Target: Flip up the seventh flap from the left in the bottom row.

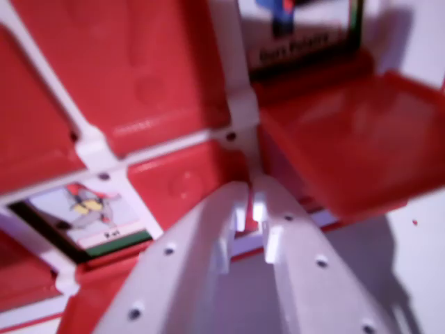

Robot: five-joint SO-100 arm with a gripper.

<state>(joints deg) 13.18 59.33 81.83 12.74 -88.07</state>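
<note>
In the wrist view a red game board with white frame bars fills the picture, blurred. My white gripper comes up from the bottom centre, its fingertips nearly together at the lower edge of the board beside the frame bar. To the wrist view's right a red flap stands lifted off the board, tilted toward the camera, with a picture card showing above it. The tips hold nothing.
Closed red flaps lie at the upper left. A card with a cartoon figure is exposed at the lower left. Pale table surface shows at the lower right.
</note>
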